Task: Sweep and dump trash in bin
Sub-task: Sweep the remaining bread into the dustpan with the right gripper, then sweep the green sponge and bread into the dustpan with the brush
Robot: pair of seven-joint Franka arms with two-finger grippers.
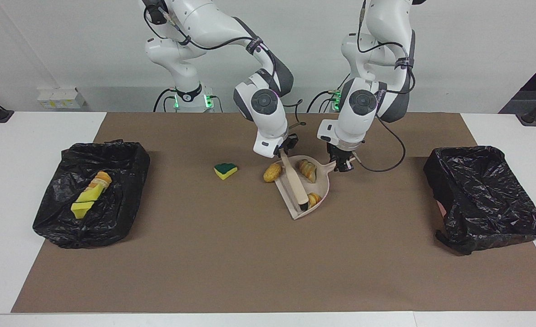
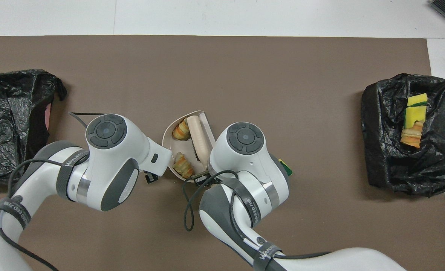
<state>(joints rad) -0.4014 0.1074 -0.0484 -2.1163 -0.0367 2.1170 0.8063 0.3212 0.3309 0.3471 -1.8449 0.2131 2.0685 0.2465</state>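
Note:
My left gripper (image 1: 342,164) is shut on the handle of the beige dustpan (image 1: 318,184), which rests on the brown mat. My right gripper (image 1: 285,149) is shut on the handle of the beige brush (image 1: 295,181), and the brush lies across the pan with its black bristles inside. Two bread-like chunks of trash (image 1: 307,170) (image 1: 313,199) sit in the pan, between brush and back wall. A third chunk (image 1: 272,172) lies on the mat just outside the pan's mouth. The yellow-and-green sponge wedge (image 1: 225,170) lies toward the right arm's end. From above, the dustpan (image 2: 168,141), brush (image 2: 199,137) and both chunks (image 2: 181,130) show.
A black-lined bin (image 1: 113,159) at the right arm's end of the table holds yellow sponge pieces (image 1: 86,202) and a bread chunk. A second black-lined bin (image 1: 481,195) stands at the left arm's end. The brown mat (image 1: 249,263) covers the middle of the white table.

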